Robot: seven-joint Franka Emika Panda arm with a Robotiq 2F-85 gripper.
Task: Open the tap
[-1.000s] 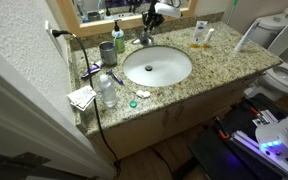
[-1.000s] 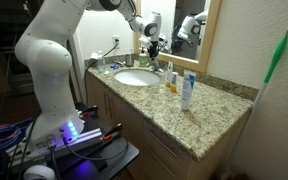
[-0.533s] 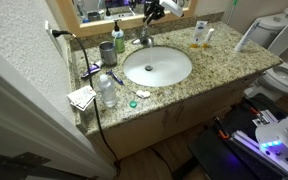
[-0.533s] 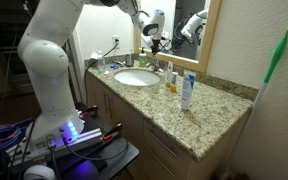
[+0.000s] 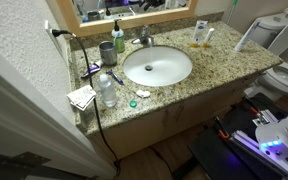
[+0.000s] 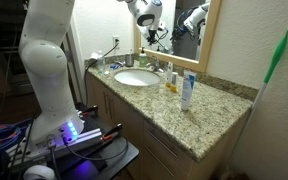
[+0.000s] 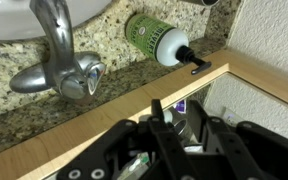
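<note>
Fingers (image 7: 196, 122) of the dark two-finger gripper (image 7: 176, 125) show in the wrist view as two black prongs with a narrow gap between them and nothing held in it, though the clutter of dark linkage makes the gap hard to read closely. Gripper hangs high in front of the wood-framed wall mirror (image 7: 104, 140), well above the speckled tan granite countertop (image 5: 219, 62) and apart from everything on it; an exterior view (image 6: 150, 14) puts it up near the top of the mirror. Small silver-grey metal tap (image 7: 59, 60) with curved spout and lever handle stands at the back rim of the oval white basin (image 5: 169, 72), between basin and mirror; in the wrist view it sits off to the upper left, not in line with the prongs. Green plastic soap dispenser bottle (image 7: 154, 38) with black pump stands just beside the tap, and the grey cup (image 5: 106, 50) beyond that. No water can be made out in the basin from any view, too small to be sure. Judgement: contact with the lever is not in hand at this instant — whether the lever has been worked cannot be read from its pose. If not, the next move calls for bringing the gripper down and across onto the lever, clear of the dispenser pump, then pressing or lifting the lever with one prong rather than gripping it.
</note>
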